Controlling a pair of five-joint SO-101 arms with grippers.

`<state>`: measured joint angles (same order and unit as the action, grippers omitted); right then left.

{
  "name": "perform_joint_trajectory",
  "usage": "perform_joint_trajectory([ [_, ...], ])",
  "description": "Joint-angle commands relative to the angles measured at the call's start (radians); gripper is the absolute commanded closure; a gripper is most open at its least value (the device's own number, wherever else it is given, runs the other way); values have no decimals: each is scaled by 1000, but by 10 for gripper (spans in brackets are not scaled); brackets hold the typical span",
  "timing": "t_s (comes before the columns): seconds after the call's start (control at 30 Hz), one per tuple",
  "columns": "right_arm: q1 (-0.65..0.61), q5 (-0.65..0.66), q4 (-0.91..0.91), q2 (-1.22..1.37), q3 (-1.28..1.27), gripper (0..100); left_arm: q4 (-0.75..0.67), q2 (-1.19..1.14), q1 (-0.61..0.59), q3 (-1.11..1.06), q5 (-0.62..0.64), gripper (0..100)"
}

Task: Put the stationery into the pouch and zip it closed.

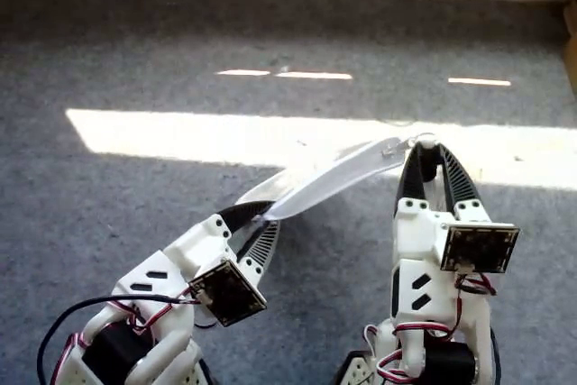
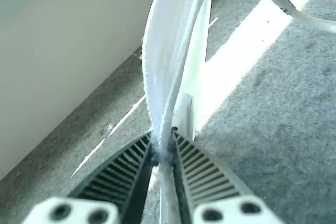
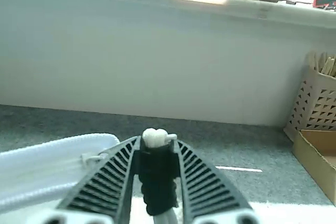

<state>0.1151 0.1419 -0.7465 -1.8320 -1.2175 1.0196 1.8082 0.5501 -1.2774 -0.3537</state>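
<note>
Left pincer (image 1: 263,215): clenched on the near-left end of the pouch (image 1: 329,182). In my wrist view the fingers (image 2: 199,166) pinch only its thin edge.
Right pincer (image 1: 422,146): clenched on a small white piece (image 3: 154,137) at the pouch's far-right end. I take it for the zip pull, though I cannot be sure.
Pouch: slung between my two pincers, running from near left to far right, apparently lifted off the grey tabletop (image 1: 135,51).
Zip: I cannot tell how far it is shut, nor what lies inside.
Hazard 1: if my right arm pulls harder than the left holds, the thin edge may slide out of the left fingers and the pouch swing free.
Hazard 2: the white piece is small, so a sideways tug could pop it from my right pincer.
Hazard 3: if the pouch goes slack, the zip track may buckle and the slider jam.
Hazard 4: if any gap is left open, tilting could let the contents spill.
</note>
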Motion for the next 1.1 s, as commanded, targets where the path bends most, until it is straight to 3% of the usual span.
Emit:
perform_joint_trajectory([
  [0.0, 85, 14, 45, -5, -1, 993, 28, 12, -59, 65, -5, 995],
  [0.2, 194, 14, 102, -5, -10, 993, 26, 12, -82, 68, -6, 995],
  [0.57, 136, 8, 16, -5, -2, 993, 21, 12, -94, 67, -2, 995],
  [0.9, 94, 6, -22, -5, -2, 988, 6, 12, -341, 117, 118, 995],
  [1.07, 93, -37, -22, -5, -8, 858, -3, 12, -366, 119, 118, 995],
])
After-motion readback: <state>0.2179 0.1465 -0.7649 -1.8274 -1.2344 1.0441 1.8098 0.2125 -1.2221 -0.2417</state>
